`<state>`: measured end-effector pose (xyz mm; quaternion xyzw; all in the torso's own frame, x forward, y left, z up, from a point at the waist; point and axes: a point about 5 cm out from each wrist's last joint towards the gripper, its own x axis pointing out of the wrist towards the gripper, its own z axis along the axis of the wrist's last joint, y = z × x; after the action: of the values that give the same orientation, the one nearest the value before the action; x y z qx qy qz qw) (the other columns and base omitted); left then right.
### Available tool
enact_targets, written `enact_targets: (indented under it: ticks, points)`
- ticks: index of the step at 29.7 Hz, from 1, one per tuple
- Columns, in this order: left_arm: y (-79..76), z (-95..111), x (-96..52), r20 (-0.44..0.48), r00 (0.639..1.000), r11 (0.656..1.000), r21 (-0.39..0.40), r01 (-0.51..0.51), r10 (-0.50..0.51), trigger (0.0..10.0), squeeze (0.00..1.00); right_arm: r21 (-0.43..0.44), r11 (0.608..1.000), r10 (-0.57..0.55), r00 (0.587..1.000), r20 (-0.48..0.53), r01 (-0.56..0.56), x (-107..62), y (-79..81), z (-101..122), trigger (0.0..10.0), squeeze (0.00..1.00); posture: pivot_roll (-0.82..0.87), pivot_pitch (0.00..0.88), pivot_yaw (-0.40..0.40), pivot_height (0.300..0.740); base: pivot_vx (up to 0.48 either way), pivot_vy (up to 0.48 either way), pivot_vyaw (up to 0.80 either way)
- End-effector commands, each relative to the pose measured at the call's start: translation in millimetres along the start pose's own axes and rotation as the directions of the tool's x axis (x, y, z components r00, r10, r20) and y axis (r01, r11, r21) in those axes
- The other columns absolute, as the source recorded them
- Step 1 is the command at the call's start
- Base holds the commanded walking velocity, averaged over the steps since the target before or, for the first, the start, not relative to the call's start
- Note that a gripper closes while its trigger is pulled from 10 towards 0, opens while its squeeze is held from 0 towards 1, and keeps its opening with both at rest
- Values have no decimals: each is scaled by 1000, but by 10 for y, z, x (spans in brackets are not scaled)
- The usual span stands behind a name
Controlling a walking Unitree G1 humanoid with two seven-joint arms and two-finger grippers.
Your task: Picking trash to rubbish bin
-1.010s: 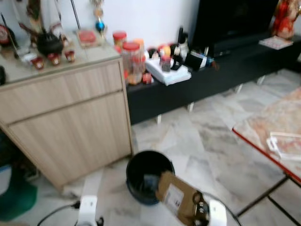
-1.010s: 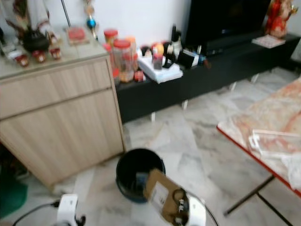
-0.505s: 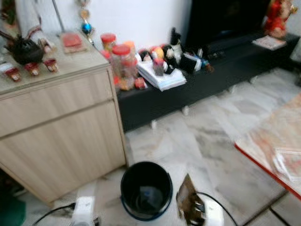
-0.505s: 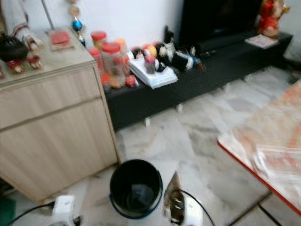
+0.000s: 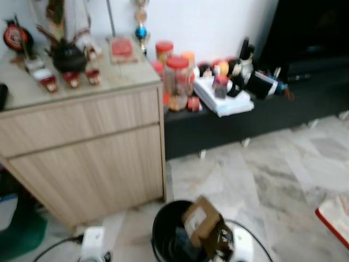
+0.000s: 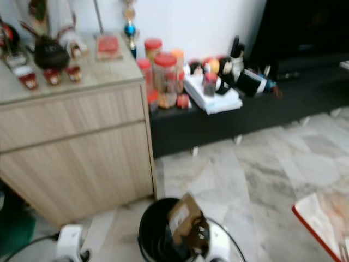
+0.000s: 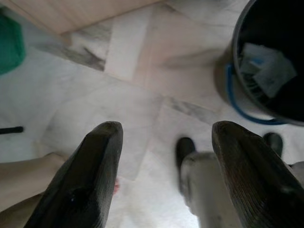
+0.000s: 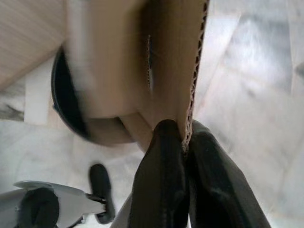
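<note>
A black rubbish bin stands on the marble floor in front of me, with paper scraps inside. My right gripper is shut on the edge of a brown cardboard piece, which hangs over the bin's right rim. The cardboard is seen edge-on in the right wrist view, the bin's rim behind it. My left gripper is open and empty over bare floor, to the left of the bin; its white wrist is at the lower left.
A light wooden cabinet with small ornaments on top stands just left of the bin. A low black TV bench holds jars, books and bottles. A red-edged table corner sits at the far right. A green object lies at the left.
The camera has swung, shifting the scene rightward. The right gripper has carried the cardboard from beside the bin to over its right rim. The left gripper stays open.
</note>
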<state>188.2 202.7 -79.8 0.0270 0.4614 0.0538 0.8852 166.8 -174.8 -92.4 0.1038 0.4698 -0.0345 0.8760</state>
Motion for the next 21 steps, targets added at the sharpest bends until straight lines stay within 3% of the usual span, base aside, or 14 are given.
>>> enact_targets:
  ticks: [1, 9, 15, 18, 21]
  points:
    - [134, -36, -11, -10, 999, 999, 1, -35, 35, 10000, 0, 8, 999, 37, 999, 30, -37, 30, 144, 82, 10000, 0, -5, 13, -16, 740, 0, 0, 0]
    - [131, 7, -6, 11, 999, 999, -11, -33, 33, 10000, 0, -13, 998, 68, 997, 38, -68, 44, 200, 138, 10000, 0, -3, 14, -17, 740, 0, 0, 0]
    - [114, 50, 0, 23, 1000, 999, -36, -8, 9, 10000, 0, -116, 985, 136, 988, 71, -127, 77, 330, 372, 10000, 0, 2, 9, -18, 740, 0, 0, 0]
    - [87, 150, 10, 64, 997, 996, -81, 39, -34, 10000, 0, -142, 980, 154, 985, 78, -142, 86, 372, 457, 10000, 0, 6, 8, -24, 740, 0, 0, 0]
    - [52, 311, 21, 118, 990, 995, -57, 83, -76, 10000, 0, -190, 970, 163, 985, 57, -150, 92, 402, 472, 10000, 0, 14, 8, -28, 740, 0, 0, 0]
